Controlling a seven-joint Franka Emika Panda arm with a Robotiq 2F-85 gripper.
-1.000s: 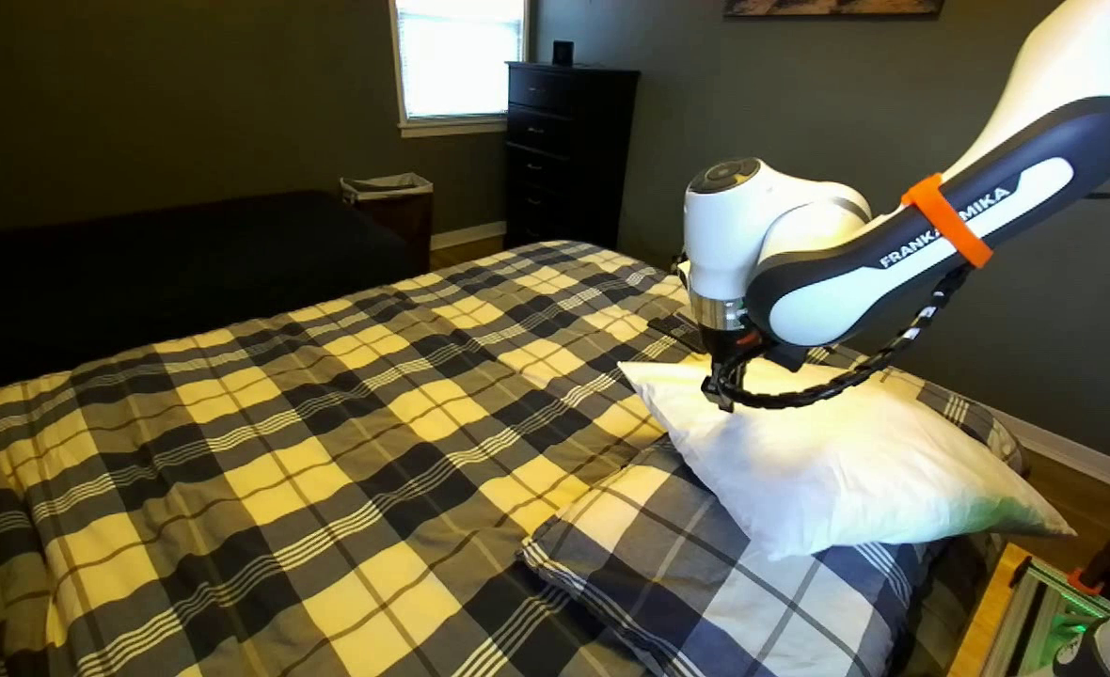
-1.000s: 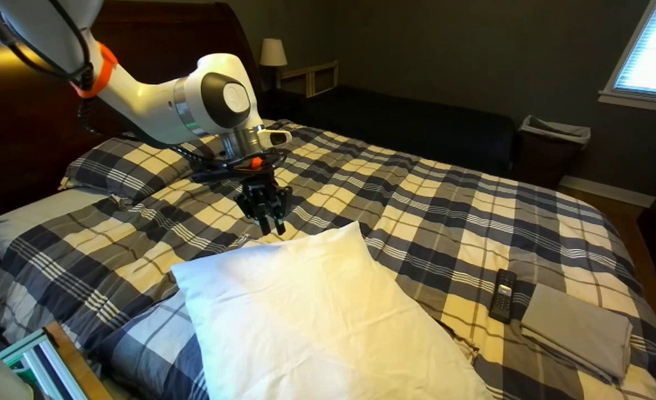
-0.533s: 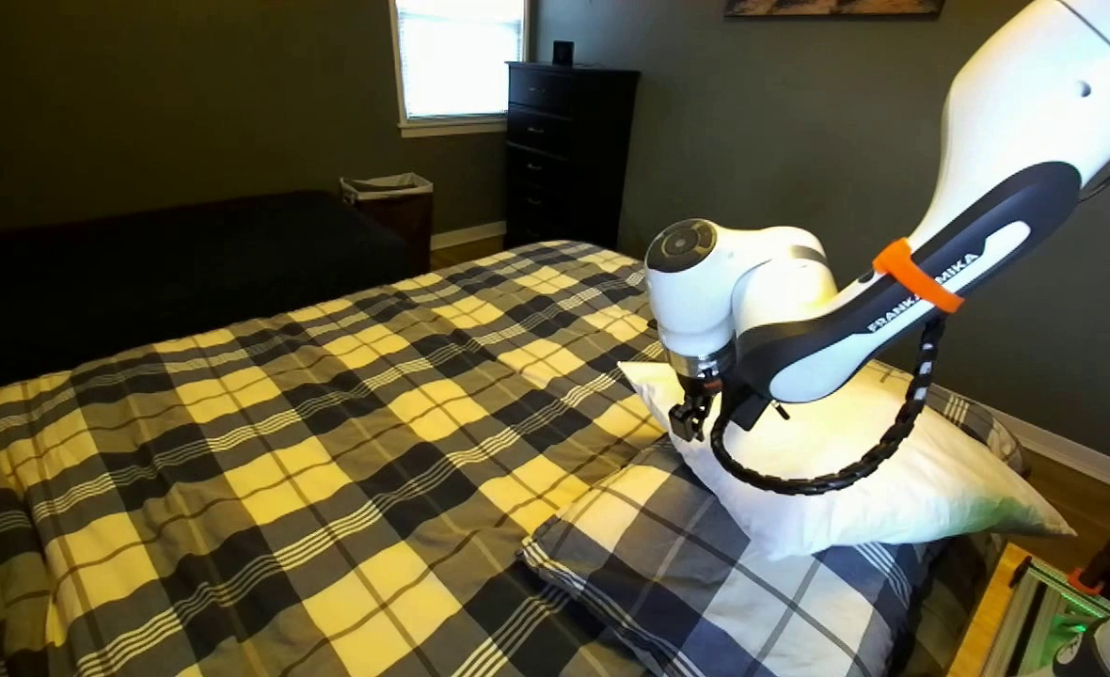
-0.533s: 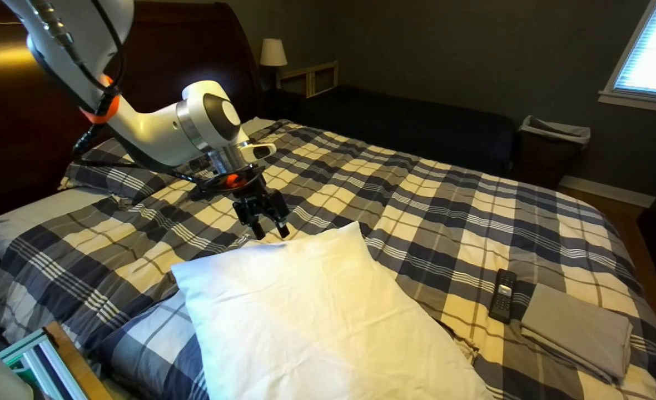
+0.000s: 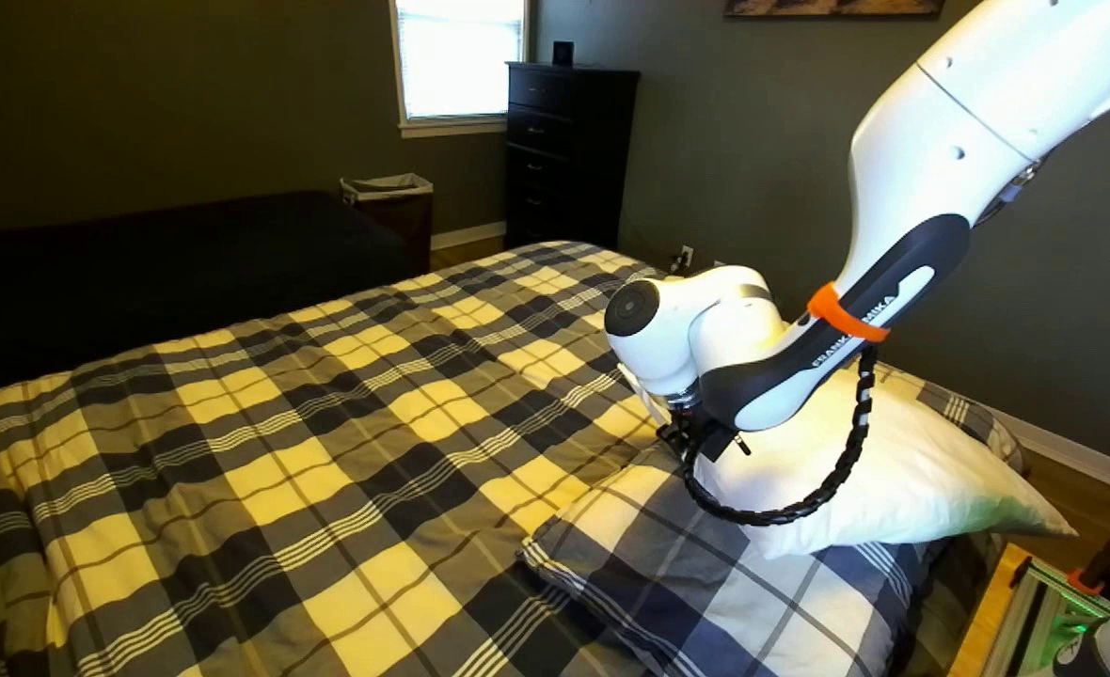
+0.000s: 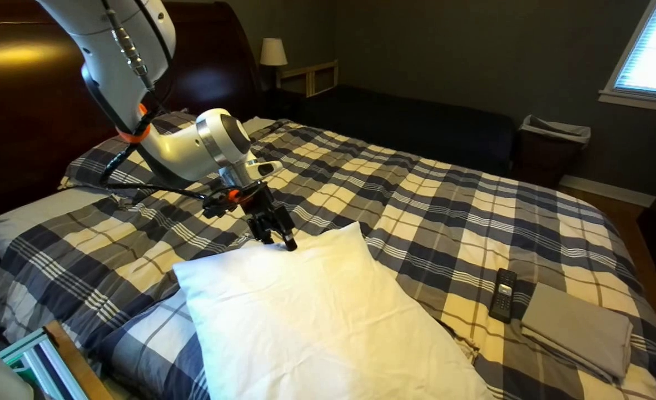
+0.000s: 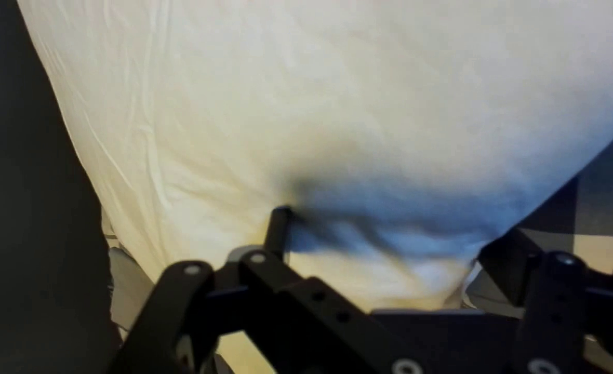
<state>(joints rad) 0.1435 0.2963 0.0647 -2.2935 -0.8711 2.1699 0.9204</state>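
A white pillow (image 6: 328, 322) lies tilted across a plaid pillow (image 5: 705, 574) on the bed; both exterior views show them. My gripper (image 6: 279, 243) is tipped downward at the white pillow's edge, with its jaws wide apart. In an exterior view one fingertip (image 6: 290, 243) stands against the white cloth, while the lower end of the opposite finger is partly hidden behind the pillow's edge. Seen from the wrist, white fabric (image 7: 285, 104) runs between the spread fingers, shaded and creased there. No grip on it shows. Whether the fingertips press into the cloth I cannot tell.
A plaid cover (image 6: 406, 194) spreads over the bed. On it lie a black remote (image 6: 503, 295) and a folded grey cloth (image 6: 578, 330). A wooden headboard (image 6: 194, 50) rises behind the arm. A wood-edged metal frame (image 6: 66, 355) stands beside the bed.
My gripper has come down and tilted, reaching the white pillow's edge. Its fingers have spread from close together to wide apart. The pillow has hardly moved.
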